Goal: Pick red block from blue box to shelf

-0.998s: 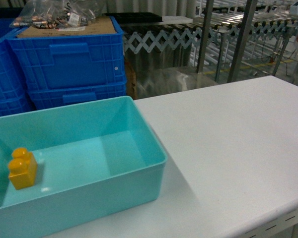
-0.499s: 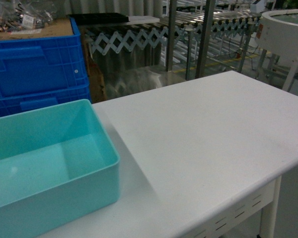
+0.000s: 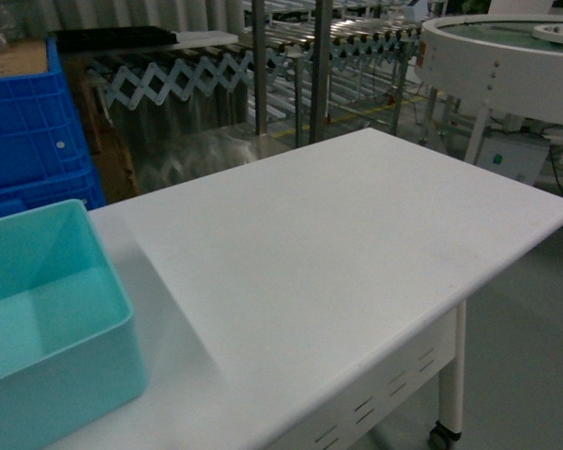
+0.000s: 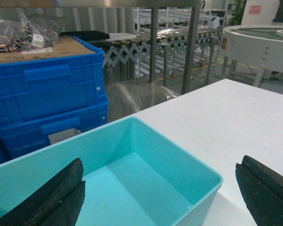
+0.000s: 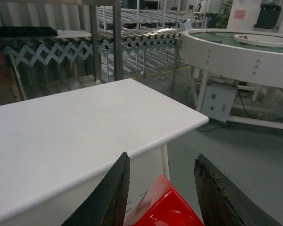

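- View has swung right across the last second: in the head view the blue box [image 3: 52, 319] sat mid-frame with a yellow brick in it, then slid left. Now only its right end shows at the left edge, and the yellow brick is out of frame.
- More of the white table [image 3: 338, 262] has come into sight, with its far right corner, a leg and a caster. A round white machine [image 3: 507, 56] has appeared at upper right.
- My read: the base is turning away from the bin, which fits the carry stage. Pick looks done, placing not yet.
- My right gripper [image 5: 162, 197] has the red block [image 5: 165, 209] between its jaws, which are part closed, one dark finger on each side. The block fills the gap; I judge it gripped, though the contact faces sit below the frame.
- Red block: glossy, bright red, smooth plastic with a sharp highlight on a slanted face. Only an upper corner shows; a stud's rounded top visible at the frame's bottom edge. It hangs beyond the table's edge, over the grey floor, well clear of the box.
- My left gripper [image 4: 160, 197] is spread wide and holds nothing, hovering over the blue box's near side; the visible part of the box interior is bare.
- Shelf [image 3: 291, 66]: steel posts and roller rails behind the table, well apart from the block. Dark blue crates [image 4: 47, 99] stand beside it.
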Robot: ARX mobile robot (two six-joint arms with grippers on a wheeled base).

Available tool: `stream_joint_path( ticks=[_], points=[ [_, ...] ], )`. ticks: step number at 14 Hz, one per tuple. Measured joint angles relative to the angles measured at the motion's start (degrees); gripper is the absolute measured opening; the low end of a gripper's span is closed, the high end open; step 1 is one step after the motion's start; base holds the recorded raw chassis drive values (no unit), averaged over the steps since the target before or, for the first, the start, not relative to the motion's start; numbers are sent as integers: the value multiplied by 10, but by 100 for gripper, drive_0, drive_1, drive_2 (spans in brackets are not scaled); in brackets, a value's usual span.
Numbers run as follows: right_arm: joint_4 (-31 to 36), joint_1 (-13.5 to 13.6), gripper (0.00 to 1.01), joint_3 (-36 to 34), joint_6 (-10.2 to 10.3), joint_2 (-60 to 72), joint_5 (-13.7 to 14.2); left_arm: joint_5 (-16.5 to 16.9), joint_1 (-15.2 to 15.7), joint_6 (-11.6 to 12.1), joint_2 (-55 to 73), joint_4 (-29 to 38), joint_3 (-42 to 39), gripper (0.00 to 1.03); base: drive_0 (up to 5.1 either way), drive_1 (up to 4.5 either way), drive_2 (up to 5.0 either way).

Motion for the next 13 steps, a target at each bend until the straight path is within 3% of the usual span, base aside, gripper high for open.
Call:
stream_joint_path(
  ticks=[13],
  points=[
    [0, 0, 36, 0, 0, 0, 0, 0, 0, 0, 0, 0, 0, 98, -156, -156, -156]
  ],
)
